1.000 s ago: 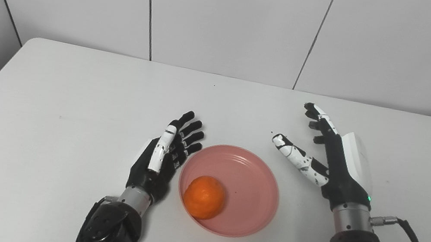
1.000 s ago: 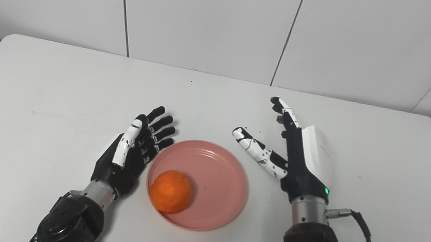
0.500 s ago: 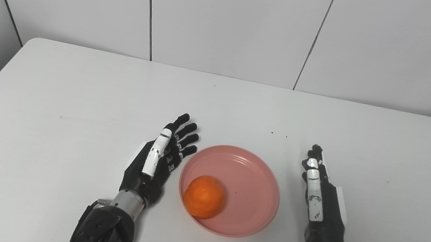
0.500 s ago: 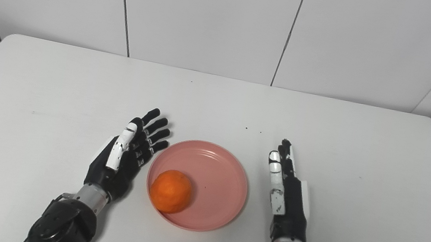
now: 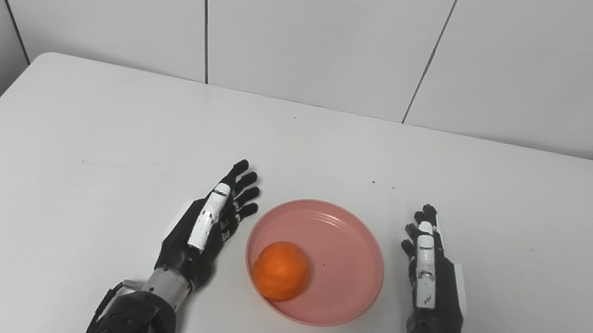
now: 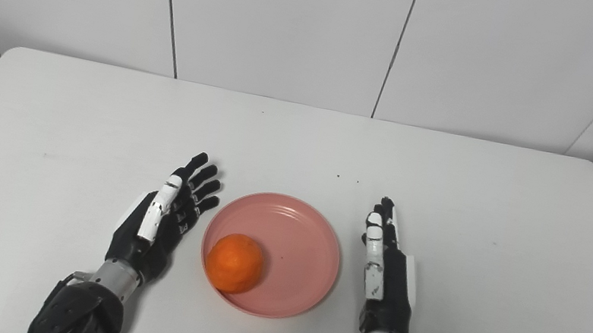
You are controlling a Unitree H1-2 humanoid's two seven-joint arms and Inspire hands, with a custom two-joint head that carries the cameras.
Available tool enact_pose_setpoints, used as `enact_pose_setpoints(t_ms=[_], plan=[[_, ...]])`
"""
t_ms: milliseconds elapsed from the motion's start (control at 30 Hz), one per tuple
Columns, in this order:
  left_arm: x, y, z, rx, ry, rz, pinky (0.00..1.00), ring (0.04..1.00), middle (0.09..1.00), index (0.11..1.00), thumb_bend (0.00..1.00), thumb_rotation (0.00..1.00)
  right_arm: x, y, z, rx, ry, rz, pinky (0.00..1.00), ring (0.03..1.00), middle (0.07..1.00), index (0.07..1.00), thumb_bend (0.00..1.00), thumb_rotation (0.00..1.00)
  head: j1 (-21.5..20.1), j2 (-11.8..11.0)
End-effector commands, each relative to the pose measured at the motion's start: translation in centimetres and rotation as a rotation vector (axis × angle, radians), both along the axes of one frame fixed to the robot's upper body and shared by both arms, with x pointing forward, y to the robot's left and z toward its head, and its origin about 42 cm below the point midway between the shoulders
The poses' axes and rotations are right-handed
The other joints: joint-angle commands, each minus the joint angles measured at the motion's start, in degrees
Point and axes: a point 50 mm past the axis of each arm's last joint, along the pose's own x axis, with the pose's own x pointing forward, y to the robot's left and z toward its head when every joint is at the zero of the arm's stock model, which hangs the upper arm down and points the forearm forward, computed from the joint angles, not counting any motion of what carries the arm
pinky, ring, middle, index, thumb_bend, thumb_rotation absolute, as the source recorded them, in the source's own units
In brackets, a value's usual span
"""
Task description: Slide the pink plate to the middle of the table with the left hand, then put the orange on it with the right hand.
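With both hands empty, the orange (image 5: pixel 281 270) sits on the pink plate (image 5: pixel 344 259), in its near-left part by the rim. Orange is round, matte, bright; plate is shallow, ridged inside, lying near the middle of the white table (image 5: pixel 100 115). Left hand (image 5: pixel 205 223) lies just left of the plate, fingers extended and slightly spread, not touching it. Right hand (image 5: pixel 431 276) lies just right of the plate, fingers straight, clear of the rim.

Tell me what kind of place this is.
Probably a robot test bench, not a home: a bare white table closed in by plain white wall panels, holding only a pink plate with an orange, with both robot hands open beside it.
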Motion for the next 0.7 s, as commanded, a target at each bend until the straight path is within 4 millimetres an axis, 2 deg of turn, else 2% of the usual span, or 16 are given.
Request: enact_pose_setpoints(t_ms=[0,667], plan=[[-0.33,0.04,0.35,0.011,-0.035,0.023,0.95,0.955,0.972,0.967,0.38,1.0,0.01,0.47,0.87,0.015,-0.065,0.003,0.94,0.946,0.962,0.972,0.22,1.0,-0.02,-0.16],[-0.77,0.1,0.0,0.005,-0.044,0.029,0.98,0.974,0.998,0.994,0.4,1.0,0.05,0.68,0.69,0.024,-0.061,0.009,0.97,0.967,0.978,0.983,0.25,1.0,-0.05,-0.26]])
